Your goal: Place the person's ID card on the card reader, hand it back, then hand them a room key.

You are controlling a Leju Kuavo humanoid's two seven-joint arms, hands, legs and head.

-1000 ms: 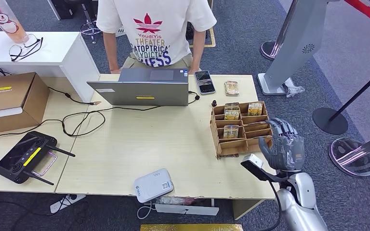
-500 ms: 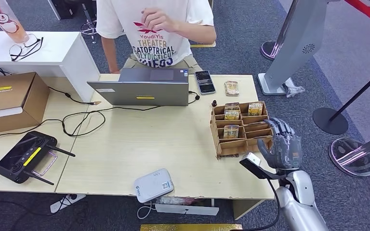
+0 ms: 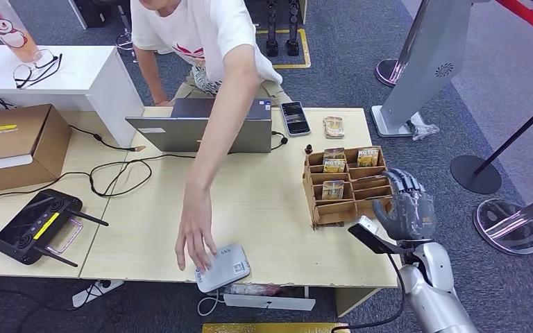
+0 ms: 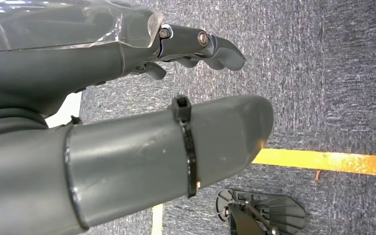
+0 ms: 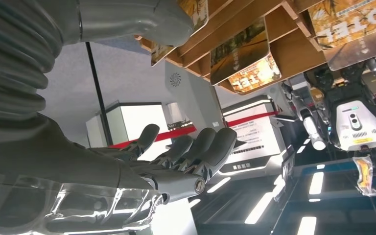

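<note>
On the pale wood-grain table (image 3: pixel 271 201), the right hand (image 3: pixel 408 210) hovers empty, fingers apart, beside the slotted cardboard rack (image 3: pixel 343 184).

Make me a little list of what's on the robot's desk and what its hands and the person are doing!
Person: leaning over the silver laptop, person's hand touching the white box-shaped card reader
Right hand: fingers apart, holding nothing, beside the brown wooden card rack
Left hand: hanging over grey carpet, holding nothing
Also on desk: black phone, black controller
</note>
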